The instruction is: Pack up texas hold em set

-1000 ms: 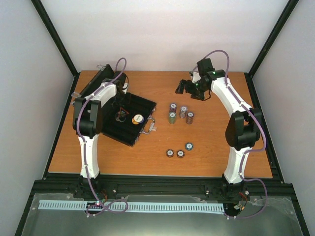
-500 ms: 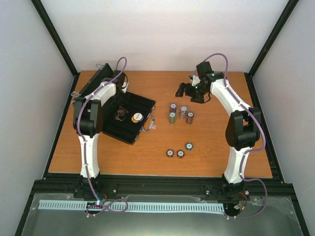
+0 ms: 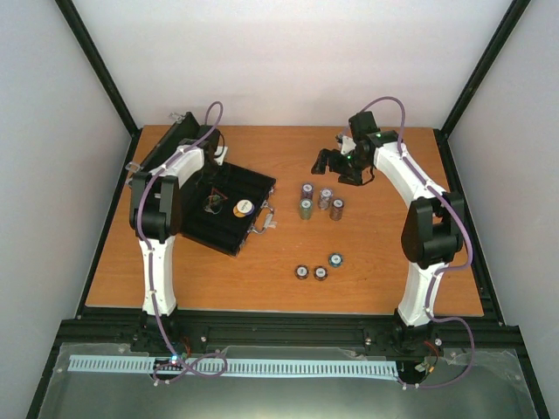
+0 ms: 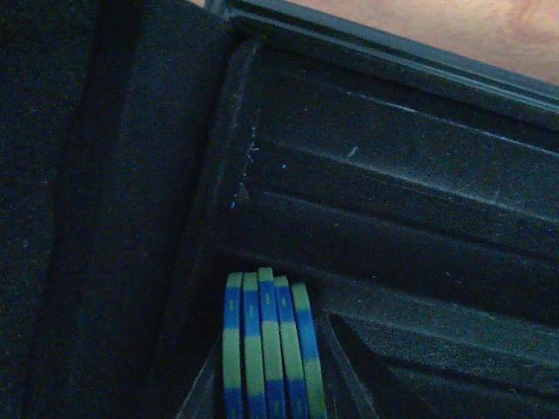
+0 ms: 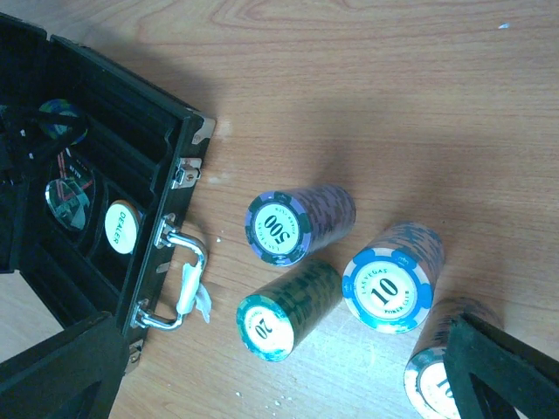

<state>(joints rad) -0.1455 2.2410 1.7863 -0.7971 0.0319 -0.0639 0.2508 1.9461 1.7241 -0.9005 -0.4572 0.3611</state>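
Overhead view of a wooden tabletop (image 3: 384, 253) with two white robot arms rising from its near edge. A flat black case (image 3: 229, 229) lies open on the left half of the tabletop, its lid (image 3: 166, 147) tilted up toward the far left corner. The silver handle (image 5: 179, 281) on the front edge of the case faces the middle of the tabletop.

The left claw (image 3: 218, 182) reaches down into the open case. Its wrist camera shows a short row of blue and green striped chips (image 4: 266, 349) standing on edge in one of the ribbed black grooves. The pictures do not show whether this claw is gripping the chips or has let go. A white round dealer disc (image 5: 122, 227) lies in the case near the handle.

The right claw (image 3: 332, 163) hangs wide open and holds nothing, over the far part of the tabletop. Just in front of it stand four poker-chip stacks (image 3: 307, 190), close together and to the right of the case. Three small round discs (image 3: 320, 273) lie flat nearer the arm bases, well apart from the case.
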